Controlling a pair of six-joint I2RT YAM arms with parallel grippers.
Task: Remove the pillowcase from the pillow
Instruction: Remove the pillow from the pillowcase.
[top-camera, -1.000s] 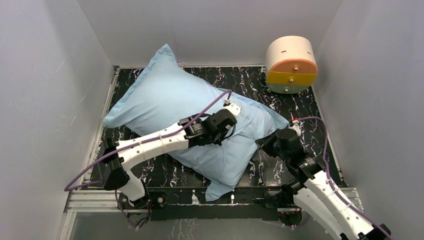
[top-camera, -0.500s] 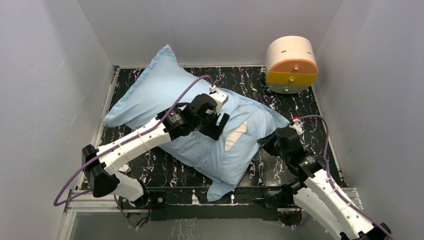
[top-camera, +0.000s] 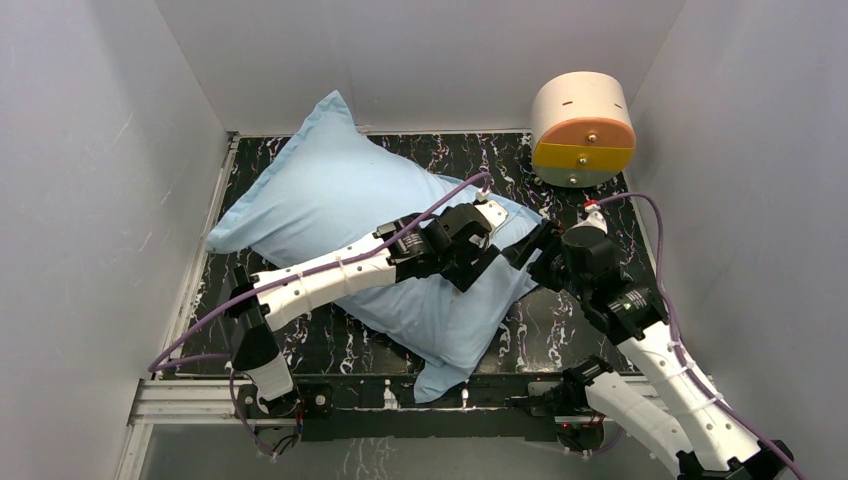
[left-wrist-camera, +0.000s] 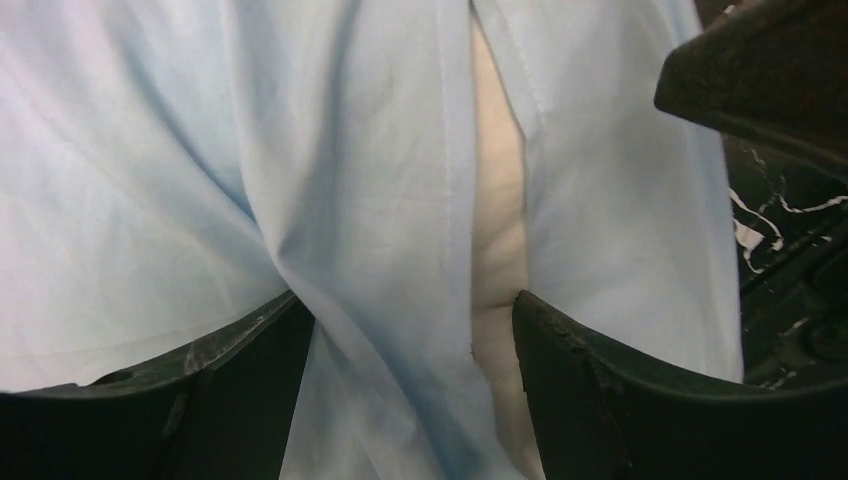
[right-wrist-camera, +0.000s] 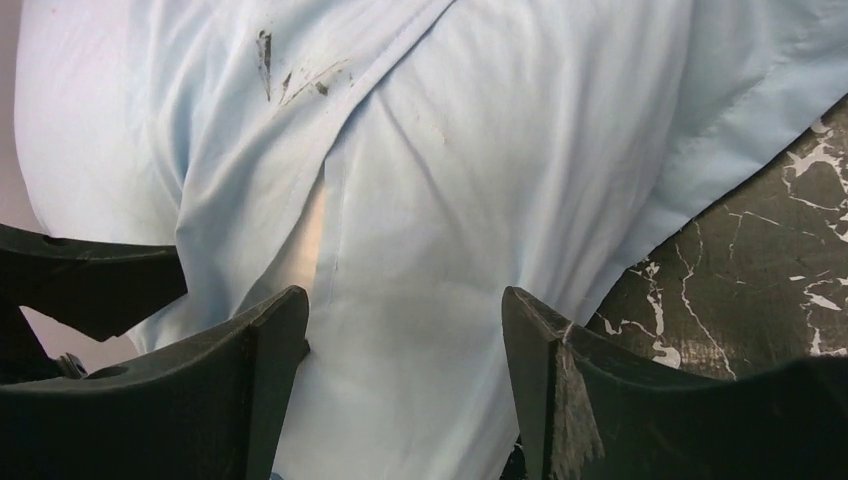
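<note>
The light blue pillowcase (top-camera: 330, 200) lies diagonally across the table with the pillow inside it. Only a narrow cream strip of the pillow (left-wrist-camera: 497, 230) shows through the slit in the fabric, and it appears as a sliver of pillow (right-wrist-camera: 315, 235) in the right wrist view too. My left gripper (top-camera: 485, 262) stands open over the case's right end, its jaws either side of a fabric fold and the slit (left-wrist-camera: 410, 330). My right gripper (top-camera: 530, 250) is open too, close beside the left one, with smooth blue cloth between its fingers (right-wrist-camera: 405, 320). Neither holds anything.
A round cream-and-orange drum (top-camera: 583, 128) stands at the back right corner. White walls close in the black marbled table (top-camera: 600, 210) on three sides. The two grippers sit very near each other; the right one's finger (left-wrist-camera: 760, 70) shows in the left wrist view.
Both grippers went from shut to open. The left arm shifted a little left, then back right, covering the white patch it had exposed. The right gripper moved up and left to meet it.
</note>
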